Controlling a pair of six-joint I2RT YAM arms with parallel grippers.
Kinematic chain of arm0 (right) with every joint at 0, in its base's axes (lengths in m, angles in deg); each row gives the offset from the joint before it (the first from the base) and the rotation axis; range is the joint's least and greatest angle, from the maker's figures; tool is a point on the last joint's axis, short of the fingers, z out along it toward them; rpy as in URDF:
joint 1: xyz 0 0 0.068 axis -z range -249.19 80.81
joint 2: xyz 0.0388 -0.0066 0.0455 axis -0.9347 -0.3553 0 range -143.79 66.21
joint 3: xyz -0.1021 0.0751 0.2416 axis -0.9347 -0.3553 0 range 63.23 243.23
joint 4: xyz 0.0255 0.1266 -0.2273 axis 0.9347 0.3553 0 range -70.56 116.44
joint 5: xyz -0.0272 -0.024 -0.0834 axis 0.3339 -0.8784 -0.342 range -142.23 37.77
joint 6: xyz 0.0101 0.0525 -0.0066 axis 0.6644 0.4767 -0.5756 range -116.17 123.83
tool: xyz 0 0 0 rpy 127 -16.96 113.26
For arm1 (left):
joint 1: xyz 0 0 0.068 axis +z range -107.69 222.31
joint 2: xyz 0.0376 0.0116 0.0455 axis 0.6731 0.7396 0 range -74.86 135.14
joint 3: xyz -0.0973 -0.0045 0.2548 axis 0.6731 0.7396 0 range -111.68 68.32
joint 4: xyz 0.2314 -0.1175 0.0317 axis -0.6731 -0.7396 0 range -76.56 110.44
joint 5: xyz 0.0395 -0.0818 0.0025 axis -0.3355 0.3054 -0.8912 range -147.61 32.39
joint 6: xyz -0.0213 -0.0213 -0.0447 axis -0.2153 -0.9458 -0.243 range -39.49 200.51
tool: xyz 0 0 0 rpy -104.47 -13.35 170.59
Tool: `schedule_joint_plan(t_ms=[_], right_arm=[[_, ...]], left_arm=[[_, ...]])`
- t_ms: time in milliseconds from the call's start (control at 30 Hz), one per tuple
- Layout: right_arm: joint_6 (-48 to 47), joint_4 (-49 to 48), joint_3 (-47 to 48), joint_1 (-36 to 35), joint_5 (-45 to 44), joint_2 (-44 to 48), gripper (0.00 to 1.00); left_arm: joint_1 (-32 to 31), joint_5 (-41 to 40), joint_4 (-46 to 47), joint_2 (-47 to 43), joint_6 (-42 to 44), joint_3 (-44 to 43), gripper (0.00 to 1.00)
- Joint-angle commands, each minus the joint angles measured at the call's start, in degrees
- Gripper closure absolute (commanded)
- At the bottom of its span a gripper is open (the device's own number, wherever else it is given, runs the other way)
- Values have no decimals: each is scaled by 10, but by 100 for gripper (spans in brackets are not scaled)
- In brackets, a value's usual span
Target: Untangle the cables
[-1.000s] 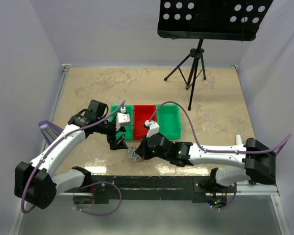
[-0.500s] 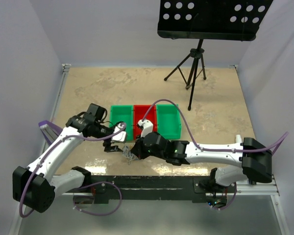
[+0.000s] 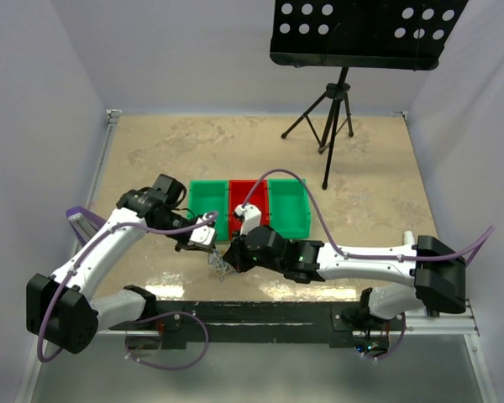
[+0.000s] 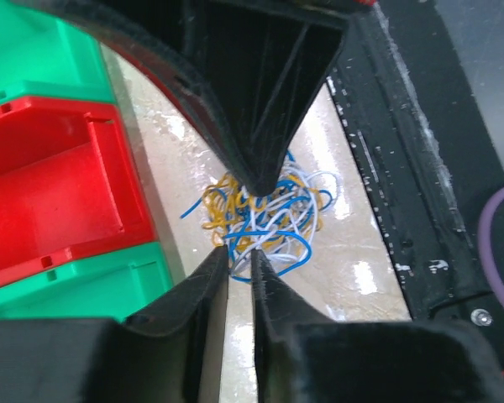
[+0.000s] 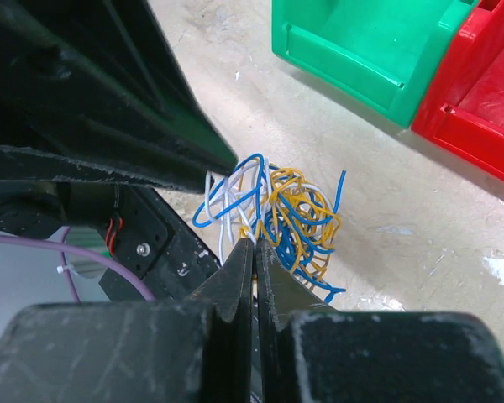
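The right claw (image 5: 254, 245) is seen pressed together, its tip set in the cables (image 5: 290, 210); a strand is pinched. The left claw (image 4: 238, 256) is held at the opposite edge of the tangle with a narrow gap between its fingers, and any catch there cannot be told. The orange-yellow, blue and white heap is held up off the worktop (image 3: 151, 151), outside the red bin (image 3: 245, 195) and just in front of it. That bin is flanked by the left green bin (image 3: 203, 195) and the right green bin (image 3: 292, 210).

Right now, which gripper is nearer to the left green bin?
Left. The left gripper sits right by the left green bin's near wall; the right gripper is farther right, in front of the red bin.
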Motion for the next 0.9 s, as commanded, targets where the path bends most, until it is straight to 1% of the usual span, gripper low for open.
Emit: schedule_joint_plan(t_ms=[0,33,133,200,300,333,400,500,633,667,867], right_arm=[[-11,-29,39,-3,0,-5,100],[-11,-28,41,-3,-1,-8,100],[-9,-26,42,-4,-7,-10,100],[-6,-20,42,-3,-15,-11,97],[4,-10,39,-4,-27,-12,80],[9,-6,35,-3,-32,-10,70],[19,2,26,-3,-38,-7,55],[38,16,4,-3,-46,-1,41],[57,22,-25,-4,-52,4,40],[62,36,-30,-3,-56,3,40],[82,52,-42,-3,-67,-33,40]], left_arm=[[-3,46,-60,13,52,-29,90],[-3,44,-64,12,54,-31,100],[-3,39,-76,8,54,-34,100],[-3,38,-84,2,58,-31,100],[-3,23,-75,-11,57,-20,100],[-3,14,-69,-18,57,-7,100],[-3,-4,-43,-35,47,17,100],[-3,-33,2,-60,36,52,100],[-3,-67,40,-74,39,85,100],[-3,-74,41,-72,39,88,100],[-3,-128,63,-77,40,110,100]])
